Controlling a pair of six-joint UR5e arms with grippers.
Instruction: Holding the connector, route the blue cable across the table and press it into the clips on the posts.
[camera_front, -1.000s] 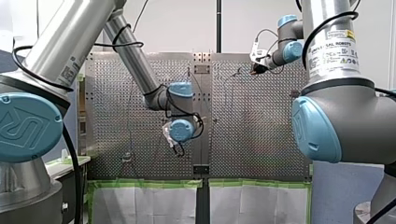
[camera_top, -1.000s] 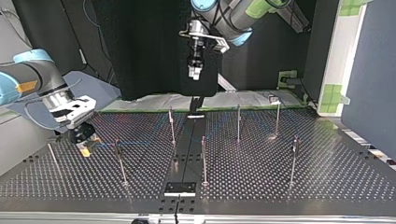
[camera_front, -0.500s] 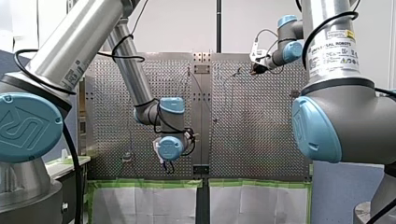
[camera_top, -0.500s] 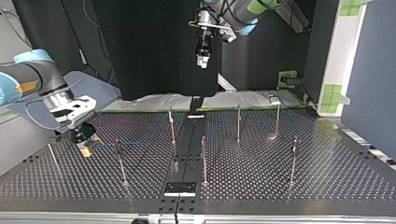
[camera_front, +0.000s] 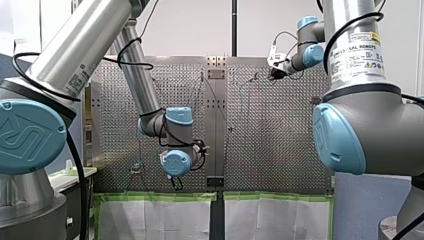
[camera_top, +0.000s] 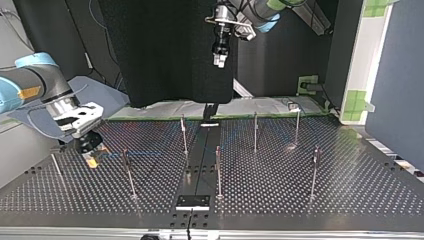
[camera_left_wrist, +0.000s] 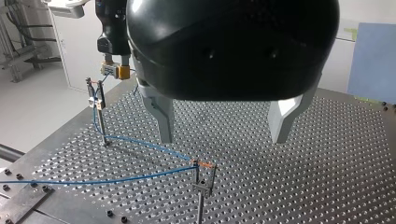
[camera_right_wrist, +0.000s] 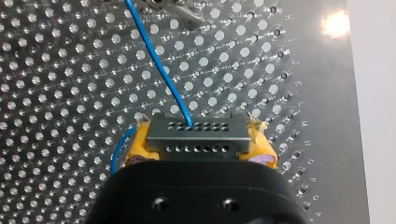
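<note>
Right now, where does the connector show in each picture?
Front view: connector small, upper right, in my right tool.
Top view: connector far left, low over the perforated table.
Left wrist view: connector ahead of my left tool, above a clip post.
Right wrist view: connector gripped in my right tool.
Shared landmark: that table.

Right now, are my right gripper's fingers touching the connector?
Touching: the right wrist view shows the yellow-padded fingers of my right gripper clamped against both ends of the connector.

"UNIVERSAL ROBOTS" is read on a white label (camera_front: 358, 51) with yellow warning signs, on my right arm (camera_front: 350, 15) at the front view's upper right. A "UR" logo is embossed on the blue joint cap (camera_front: 27, 135) at that view's left edge. In the right wrist view, small letters, hardly legible, are stamped in a row on the table (camera_right_wrist: 336, 140) beside its hole grid.
</note>
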